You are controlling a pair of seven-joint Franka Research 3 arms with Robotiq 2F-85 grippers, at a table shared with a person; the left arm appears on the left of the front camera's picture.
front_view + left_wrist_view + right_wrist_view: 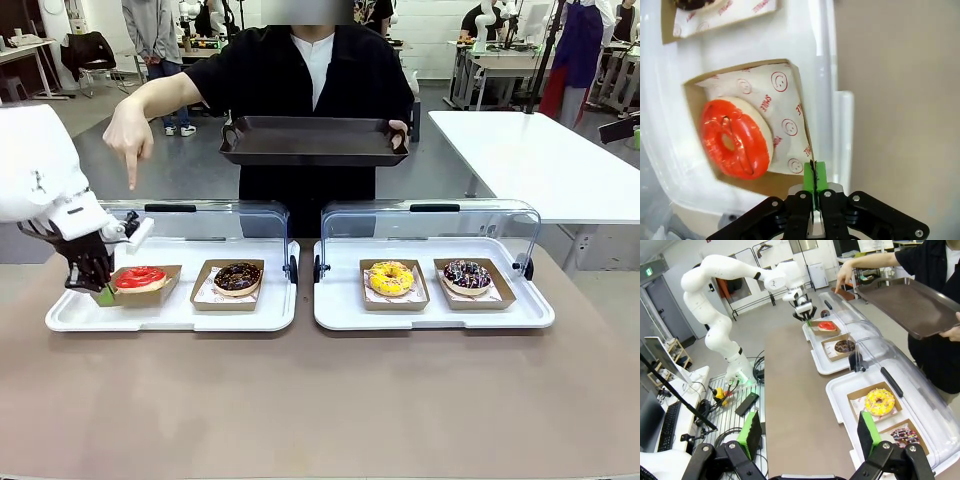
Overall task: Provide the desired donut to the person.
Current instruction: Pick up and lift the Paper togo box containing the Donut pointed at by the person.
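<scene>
Left side: the left gripper (100, 290) is clamping shut on the near edge of a brown cardboard tray (163, 291). In the left wrist view its green pads (821, 172) are pinching that thin cardboard wall between them. The red donut (140, 277) is sitting in this cardboard tray on printed paper, at the left end of the left white tray (170, 318). Above and behind it, the person's right hand (128, 138) is pointing one finger straight down toward that end of the tray.

Just to the right on the same white tray, a chocolate donut (238, 277) is resting in its own cardboard tray. A clear lid (215, 220) is standing open behind both.

Centre: the person (310, 70) is standing at the far side of the table, holding a dark serving tray (313, 140) level at chest height with the other hand (399, 130).

Right side: the right white tray (430, 315) is carrying a yellow donut (391, 277) and, beside it, a sprinkled chocolate donut (467, 274), each in a cardboard tray, with a second clear lid (430, 215) open behind them.

The right gripper (810, 435) is hanging well back from the trays with its fingers spread wide, grasping nothing.
</scene>
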